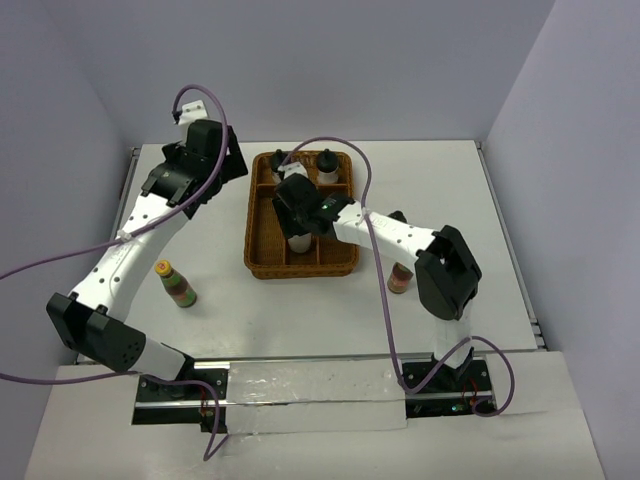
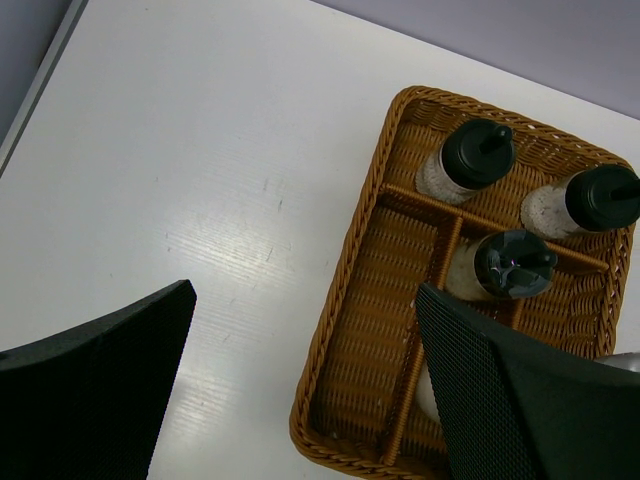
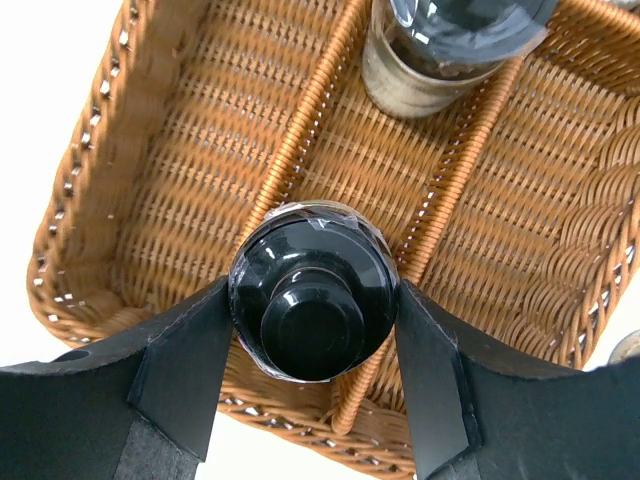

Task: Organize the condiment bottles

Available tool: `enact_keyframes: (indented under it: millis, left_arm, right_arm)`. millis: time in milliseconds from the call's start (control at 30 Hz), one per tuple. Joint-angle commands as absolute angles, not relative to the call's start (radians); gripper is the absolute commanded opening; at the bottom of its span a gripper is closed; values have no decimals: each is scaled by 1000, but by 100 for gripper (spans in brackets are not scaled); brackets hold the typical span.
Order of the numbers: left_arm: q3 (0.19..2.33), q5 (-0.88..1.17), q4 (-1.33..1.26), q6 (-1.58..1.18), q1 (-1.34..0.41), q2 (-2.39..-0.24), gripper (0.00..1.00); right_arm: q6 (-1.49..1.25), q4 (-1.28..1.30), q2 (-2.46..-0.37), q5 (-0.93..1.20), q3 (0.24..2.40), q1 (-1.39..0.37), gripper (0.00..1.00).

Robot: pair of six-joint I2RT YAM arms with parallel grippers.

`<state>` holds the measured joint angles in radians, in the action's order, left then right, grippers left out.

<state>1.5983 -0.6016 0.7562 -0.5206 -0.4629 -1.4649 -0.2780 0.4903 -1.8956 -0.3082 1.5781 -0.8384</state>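
The brown wicker tray (image 1: pixel 262 225) holds four whitish bottles with black caps. Two stand in the back compartments (image 1: pixel 280 160) (image 1: pixel 327 166), and one stands mid-tray (image 2: pixel 500 268). My right gripper (image 3: pixel 312 340) is shut on the cap of the fourth black-cap bottle (image 3: pixel 312 300) at the tray's near end, seen from above (image 1: pixel 298 243). One yellow-capped reddish-brown bottle (image 1: pixel 177 283) stands on the table left of the tray. The other (image 1: pixel 401 276) stands to the right, partly hidden by my right arm. My left gripper (image 2: pixel 305 400) is open and empty over the table left of the tray.
The tray's long left compartment (image 2: pixel 375 300) has nothing in it. My right arm (image 1: pixel 390 235) reaches across the tray's right side. The table's raised edges run along the left (image 1: pixel 133 170) and right (image 1: pixel 505 240).
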Motion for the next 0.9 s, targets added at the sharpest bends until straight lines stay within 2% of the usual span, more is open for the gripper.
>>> enact_keyframes:
  millis: [0,67,100,133,167,200,233,300,400,667,867]
  left_arm:
    - [1580,-558,734,-543,-458,-1438,99]
    - [1577,-549,735,-546,-459,-1441,99]
    - [1577,-546,739,-549,-459,-1444,99]
    - [1575,-549,740,-549,-459,-1445,99]
    - [1574,-552,744,-546,-457,-1444,99]
    - [1574,-552,744,-546,-457,-1443,99]
    - [1574,-556,747,-543,-457,-1441,100]
    - [1571,-564,754,-530,-457,-1439,99]
    - [1556,-585,806,-533,-459,-1440,99]
    - [1485,-616,1010,-619,-458,-1342,99]
    - [1468,-691,1279,-897,-459,-1211,99]
  right_arm:
    - [-262,378,-1896,-355,1546,-849,21]
    - [-267,384,-1899,-354,1546,-850,34]
    - [-269,386,-1895,-355,1547,-851,45]
    - [-270,394,-1888,-358,1552,-851,65]
    - [-270,407,-1877,-364,1572,-851,78]
    - [-270,408,-1876,-365,1574,-851,80]
    - [-267,428,-1867,-372,1597,-853,86]
    - [-257,452,-1842,-375,1638,-850,92]
    - [-245,487,-1804,-384,1696,-849,96]
    - [-233,518,-1679,-411,1733,-849,97]
    - [-240,534,-1650,-388,1729,-848,98]
